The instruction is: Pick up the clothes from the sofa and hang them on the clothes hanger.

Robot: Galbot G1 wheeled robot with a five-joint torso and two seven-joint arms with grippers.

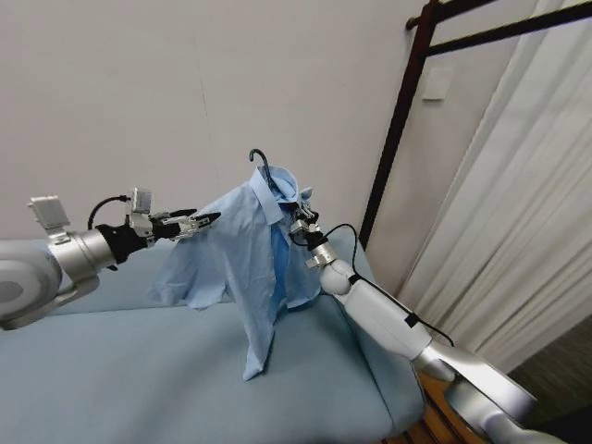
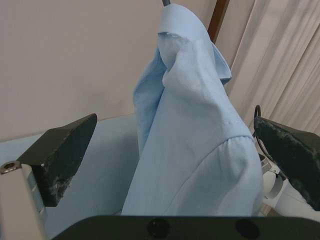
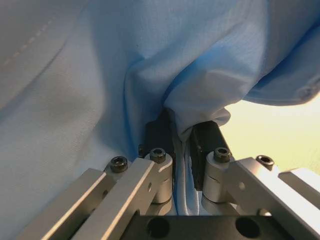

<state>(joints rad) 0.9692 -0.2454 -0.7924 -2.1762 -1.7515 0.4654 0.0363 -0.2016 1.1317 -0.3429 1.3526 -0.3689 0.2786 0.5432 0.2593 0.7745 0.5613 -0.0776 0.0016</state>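
Head view: R gripper (image 1: pixel 298 222) clamps shirt (image 1: pixel 242 268); L gripper (image 1: pixel 210 219) spread at its edge.

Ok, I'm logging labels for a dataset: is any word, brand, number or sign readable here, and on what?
None readable. The blue shirt shows no tag or print; the wall plate looks blank; the left pincer, open, and right pincer, shut on the shirt, bear no markings.
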